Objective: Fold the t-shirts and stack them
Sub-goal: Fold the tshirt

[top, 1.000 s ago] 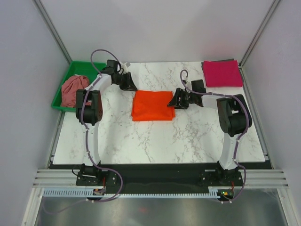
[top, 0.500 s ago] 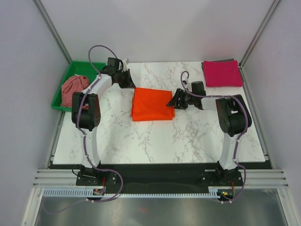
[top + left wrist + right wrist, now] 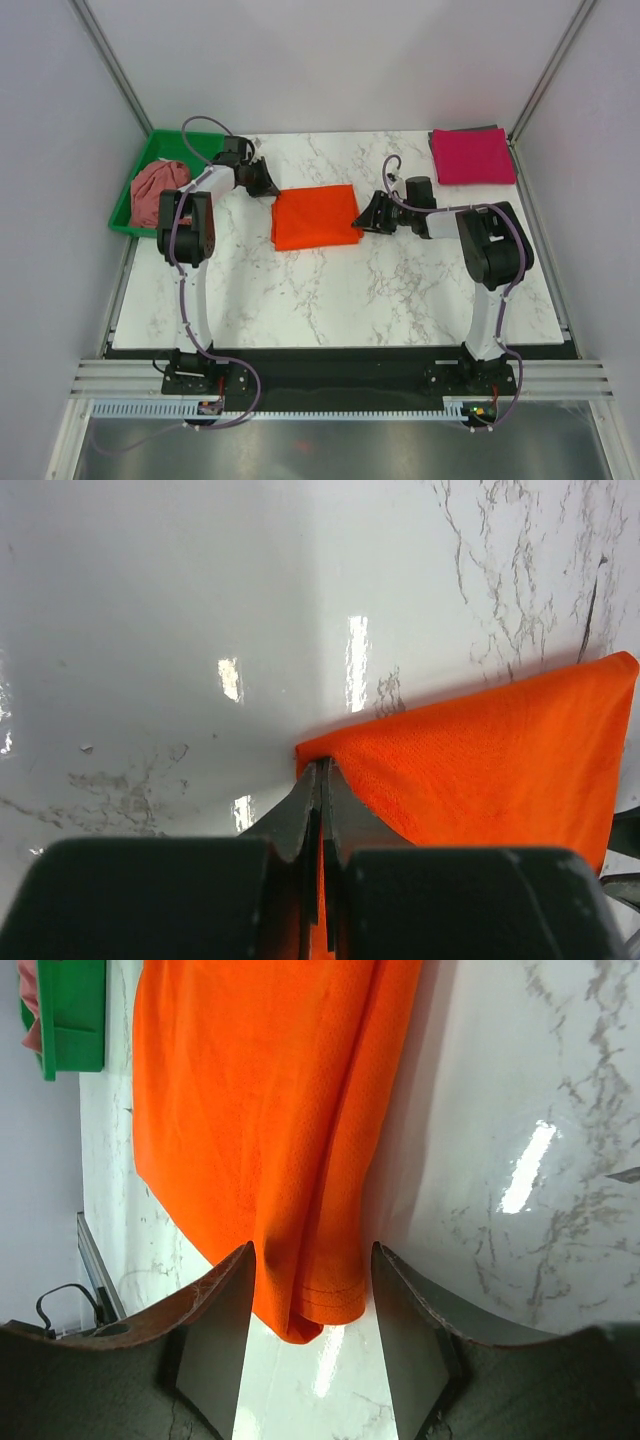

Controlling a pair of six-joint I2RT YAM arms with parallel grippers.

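Note:
A folded bright orange t-shirt [image 3: 314, 216] lies on the marble table mid-back. My left gripper [image 3: 268, 186] is shut on its far left corner; in the left wrist view the gripper [image 3: 321, 770] pinches the orange cloth [image 3: 490, 760]. My right gripper [image 3: 366, 215] is open at the shirt's right edge; in the right wrist view the gripper [image 3: 312, 1290] straddles a hemmed corner of the orange shirt [image 3: 260, 1110] without closing on it. A folded magenta-pink t-shirt [image 3: 472, 156] lies at the back right corner. A crumpled dusty rose t-shirt [image 3: 157, 190] sits in the tray.
A green plastic tray [image 3: 135, 222] stands on the table's back left corner and also shows in the right wrist view [image 3: 72, 1010]. Grey booth walls enclose the table on three sides.
The orange shirt has slid left and slightly back, and the left gripper moved left with it. The left gripper has swung left toward the tray.

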